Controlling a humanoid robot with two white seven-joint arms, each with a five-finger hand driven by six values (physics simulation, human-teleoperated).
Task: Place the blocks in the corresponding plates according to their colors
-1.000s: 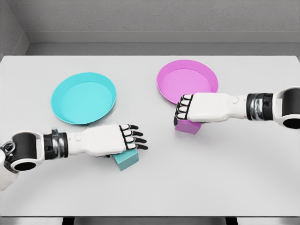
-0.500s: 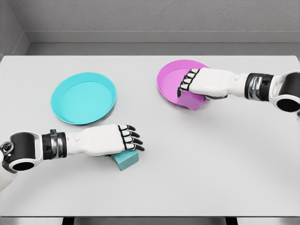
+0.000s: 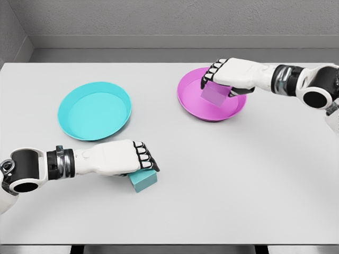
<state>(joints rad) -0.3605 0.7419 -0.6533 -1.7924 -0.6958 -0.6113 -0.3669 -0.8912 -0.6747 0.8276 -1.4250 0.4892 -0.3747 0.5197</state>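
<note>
Holding the pink block [image 3: 214, 94] in a closed grasp, our right hand [image 3: 229, 75] hangs over the pink plate [image 3: 188, 103], which lies toward the far edge of the desk [image 3: 222, 196], right of its middle; the block looks clear of the plate floor, though we cannot tell for sure. Our left hand [image 3: 114, 159] sits near the desk's front left, fingers curled down over the teal block [image 3: 143, 180], which rests on the desk just in front of the teal plate [image 3: 94, 110]; we judge this a grasp closing, not yet a lift. We see two risks. If the right fingers open while the pink block is tilted or high, it could bounce or tip against the rim and end up outside the plate. On the left, the grip covers only the block's upper edge, so a quick lift might let it slip, or drag it into the teal plate's near rim and shove the plate away.
</note>
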